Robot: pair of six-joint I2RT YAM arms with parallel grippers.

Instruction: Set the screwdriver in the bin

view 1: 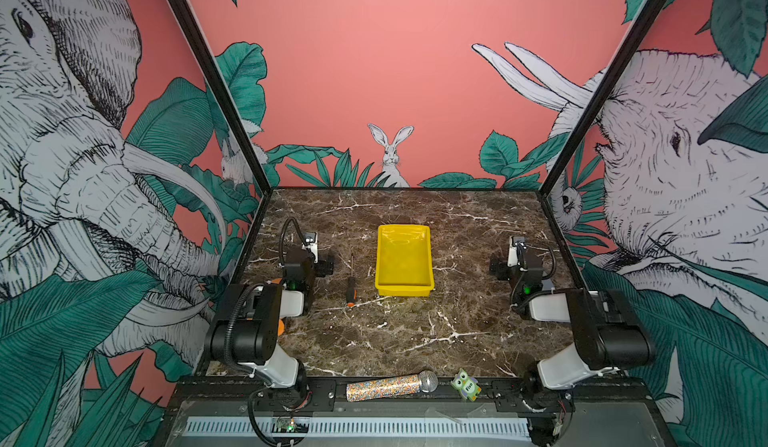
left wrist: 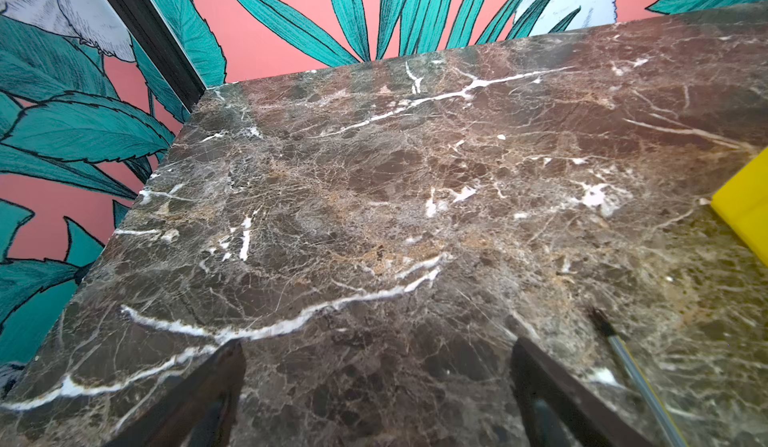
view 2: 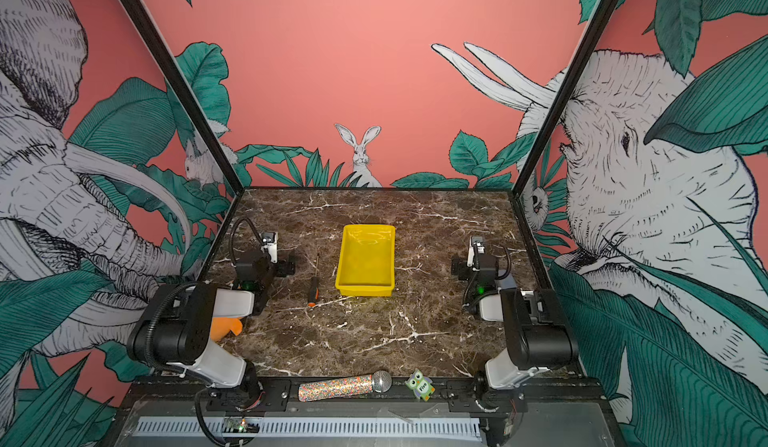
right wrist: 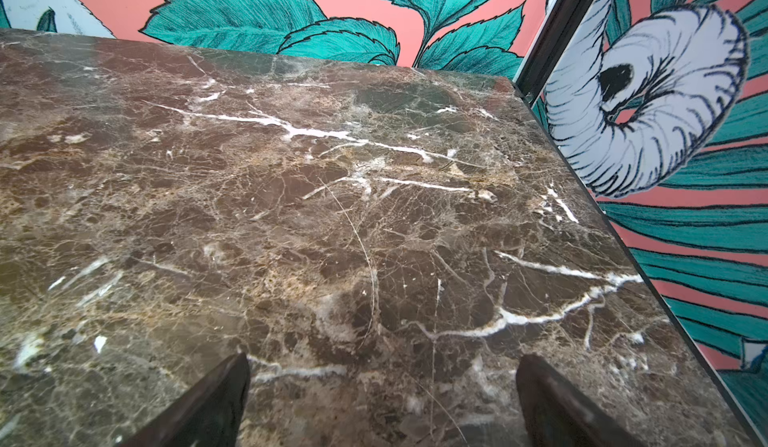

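Note:
The screwdriver (view 1: 351, 287) (view 2: 313, 285), with a black-and-orange handle and a thin shaft, lies flat on the marble just left of the yellow bin (view 1: 403, 289) (view 2: 365, 290). Nothing is in the bin. My left gripper (view 1: 325, 266) (view 2: 288, 267) (left wrist: 376, 343) is low over the table, left of the screwdriver and open with nothing between its fingers. In the left wrist view the screwdriver's shaft (left wrist: 636, 374) runs beside one finger, and a corner of the bin (left wrist: 744, 208) shows. My right gripper (view 1: 495, 268) (view 2: 456, 268) (right wrist: 382, 359) is open over bare marble, right of the bin.
A glittery microphone (view 1: 390, 384) and a green owl toy (view 1: 466, 384) lie on the front rail. An orange object (view 2: 226, 326) sits partly hidden under the left arm. Printed walls with black posts close the table on three sides.

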